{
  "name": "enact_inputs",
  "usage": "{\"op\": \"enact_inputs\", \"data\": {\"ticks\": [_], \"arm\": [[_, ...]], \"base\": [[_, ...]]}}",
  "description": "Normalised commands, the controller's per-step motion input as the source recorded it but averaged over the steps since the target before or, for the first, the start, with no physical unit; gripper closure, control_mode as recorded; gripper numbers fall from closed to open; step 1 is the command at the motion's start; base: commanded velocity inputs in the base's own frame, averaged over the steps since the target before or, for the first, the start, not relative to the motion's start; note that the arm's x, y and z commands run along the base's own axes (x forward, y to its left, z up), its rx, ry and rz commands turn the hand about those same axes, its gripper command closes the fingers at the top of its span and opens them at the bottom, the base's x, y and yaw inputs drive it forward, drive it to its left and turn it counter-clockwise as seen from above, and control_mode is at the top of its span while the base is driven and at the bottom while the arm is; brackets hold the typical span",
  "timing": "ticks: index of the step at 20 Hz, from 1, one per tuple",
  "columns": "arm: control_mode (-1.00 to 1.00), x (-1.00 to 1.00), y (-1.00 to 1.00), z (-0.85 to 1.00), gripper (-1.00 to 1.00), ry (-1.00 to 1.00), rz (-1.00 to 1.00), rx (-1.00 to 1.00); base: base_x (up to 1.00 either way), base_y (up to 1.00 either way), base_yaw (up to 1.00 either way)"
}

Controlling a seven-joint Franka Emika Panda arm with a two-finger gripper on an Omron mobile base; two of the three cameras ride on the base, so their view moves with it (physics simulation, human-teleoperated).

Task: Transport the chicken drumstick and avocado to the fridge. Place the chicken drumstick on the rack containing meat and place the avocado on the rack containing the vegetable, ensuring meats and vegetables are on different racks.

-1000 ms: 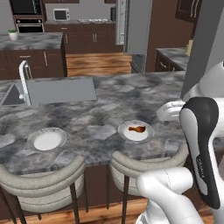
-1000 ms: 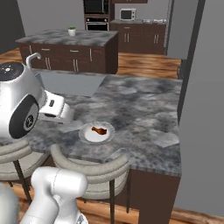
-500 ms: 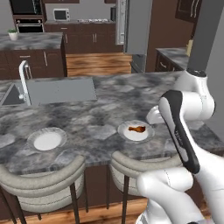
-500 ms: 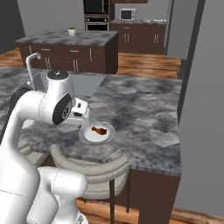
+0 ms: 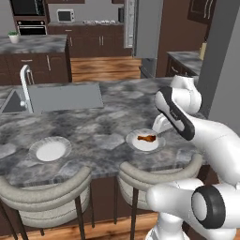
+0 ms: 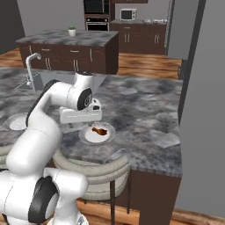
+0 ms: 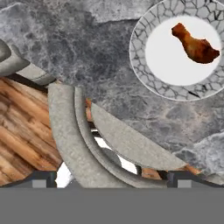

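Chicken drumstick (image 7: 195, 44) sits on a white plate with a crackle-pattern rim (image 7: 139, 61), upper right of the hand view. The fingers (image 7: 112, 178) are at the bottom edge of that frame, spread wide, nothing between them. So the target lies up and to the right of the fingers, well apart.

Drumstick's long axis runs diagonally in the hand view, narrow end upper left, fat end lower right (a grasp across the narrow middle looks like the sane option).

In the left base view the hand hangs just right of the plate (image 5: 132, 141), over the grey marble tabletop (image 5: 93, 126). In the right base view the drumstick (image 6: 99, 130) is just below and right of the hand.

Edges: the plate is near the front edge of the tabletop, with a grey stool back (image 7: 65, 131) curving right under the fingers. Open tabletop on the far side; a second, empty plate (image 5: 50, 149) is well to the left.
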Motion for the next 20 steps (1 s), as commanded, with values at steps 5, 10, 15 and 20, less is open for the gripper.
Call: {"op": "enact_inputs", "data": {"ticks": [5,10,15,20], "arm": [[-1.0,0.39,-0.02,-0.39,-1.0,-0.01,0.39,-0.12],[-1.0,0.01,0.0,-0.35,-1.0,-0.2,0.03,-0.02],[-1.0,0.06,0.03,-0.47,-1.0,-0.2,0.0,0.01],[-1.0,0.43,0.17,-0.35,-1.0,-0.07,0.0,-0.02]], "base": [[0.0,0.0,0.0],[0.0,0.0,0.0],[0.0,0.0,0.0],[0.0,0.0,0.0]]}}
